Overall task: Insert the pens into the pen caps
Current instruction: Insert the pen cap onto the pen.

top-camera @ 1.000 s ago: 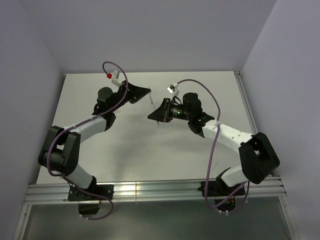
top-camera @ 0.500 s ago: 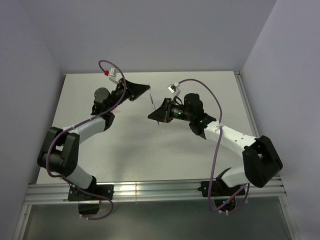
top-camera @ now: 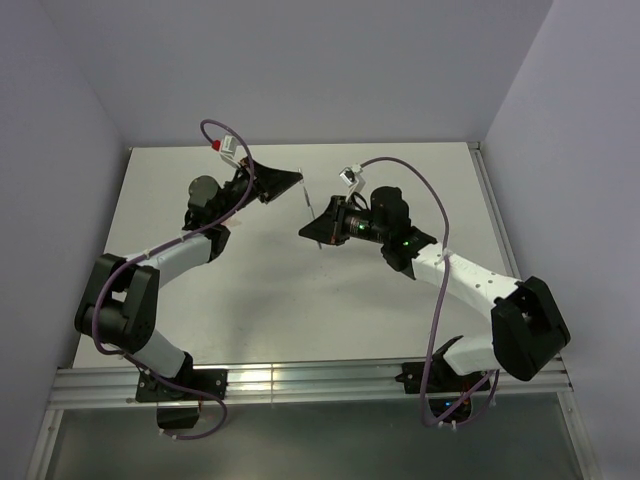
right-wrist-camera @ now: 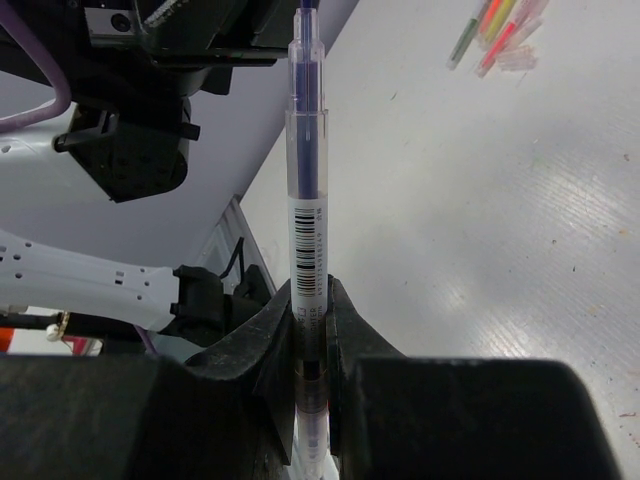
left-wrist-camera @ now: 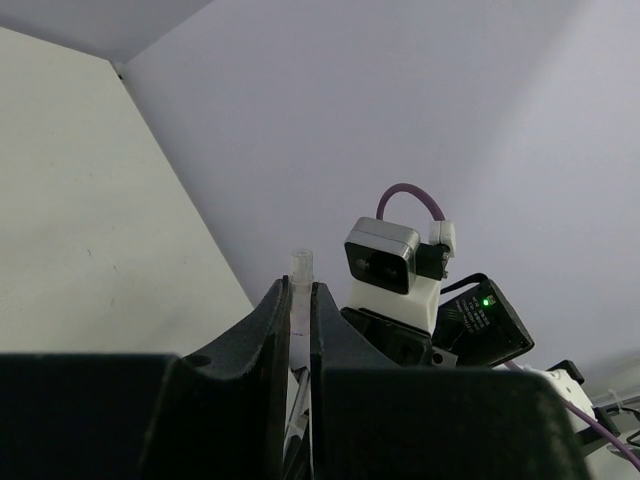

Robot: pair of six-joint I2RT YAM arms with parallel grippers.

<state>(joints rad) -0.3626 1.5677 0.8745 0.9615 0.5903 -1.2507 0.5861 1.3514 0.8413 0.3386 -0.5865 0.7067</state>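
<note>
Joining under way: right gripper (right-wrist-camera: 310, 300) pinches a blue pen (right-wrist-camera: 308, 190), left gripper (left-wrist-camera: 301, 300) pinches a clear cap (left-wrist-camera: 301, 268), both aloft, close together, seemingly unjoined; spare pens (right-wrist-camera: 497, 30) lie uncapped on the table (right-wrist-camera: 480, 250).

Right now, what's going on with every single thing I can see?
left end effector, shut on the clear cap.
clear cap, pinched, end sticking out past the fingertips, no pen in it yet.
right end effector, shut on the blue pen.
blue pen, gripped by its barrel, pointing out toward the left arm.
loose pens, lying bunched on the table.
</note>
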